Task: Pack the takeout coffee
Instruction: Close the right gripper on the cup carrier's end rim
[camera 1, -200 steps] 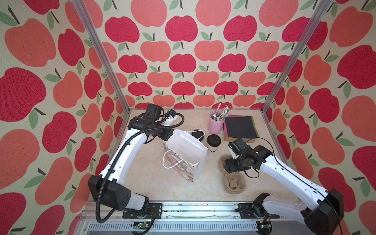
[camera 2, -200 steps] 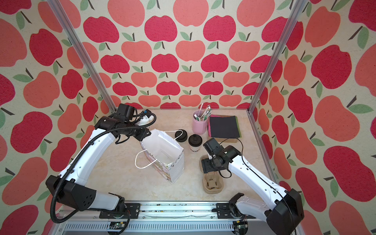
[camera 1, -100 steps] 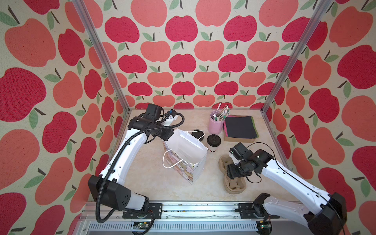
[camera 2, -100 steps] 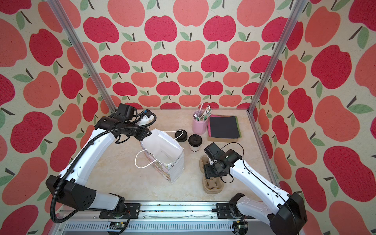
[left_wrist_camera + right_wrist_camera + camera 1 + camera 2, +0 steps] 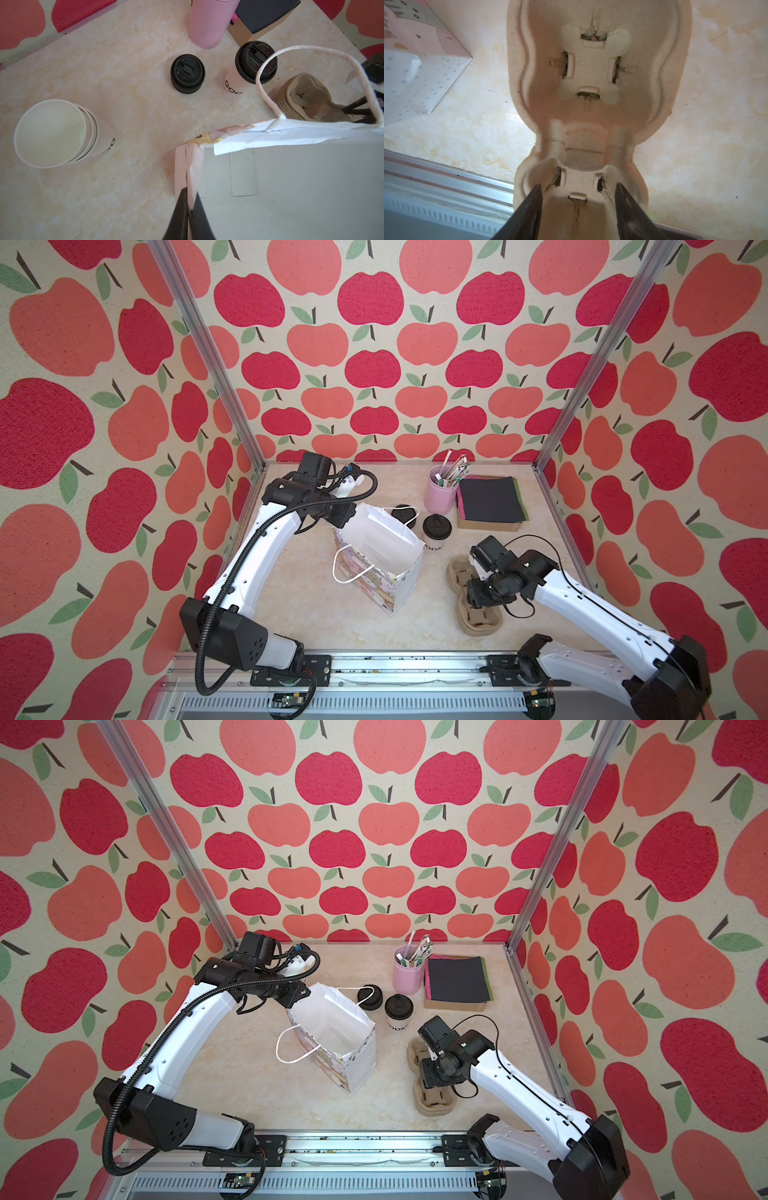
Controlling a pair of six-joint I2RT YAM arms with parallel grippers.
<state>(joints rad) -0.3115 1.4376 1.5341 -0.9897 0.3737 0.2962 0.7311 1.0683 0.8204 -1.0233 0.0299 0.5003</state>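
Note:
The takeout coffee [image 5: 436, 531] [image 5: 398, 1011] [image 5: 249, 68], a white cup with black lettering and a black lid on it, stands upright behind the paper bag [image 5: 382, 556] [image 5: 332, 1040]. My left gripper [image 5: 190, 199] [image 5: 345, 516] is shut on the bag's back rim, and the bag's mouth gapes open. My right gripper [image 5: 578, 191] [image 5: 473, 599] points down over a brown pulp cup carrier [image 5: 591, 83] [image 5: 478, 622] right of the bag. It is open, with its fingers on either side of the carrier's nearer well. Neither gripper touches the coffee.
A loose black lid [image 5: 405, 514] [image 5: 187, 73] lies left of the coffee. A pink cup with sticks [image 5: 440, 493] and dark napkins on a box [image 5: 490, 499] stand at the back right. Stacked white cups [image 5: 56, 133] stand near the back left. The metal rail [image 5: 446, 180] runs by the carrier.
My right gripper has moved toward the front and down over the carrier, and its jaws have narrowed. The left arm and the bag have not moved.

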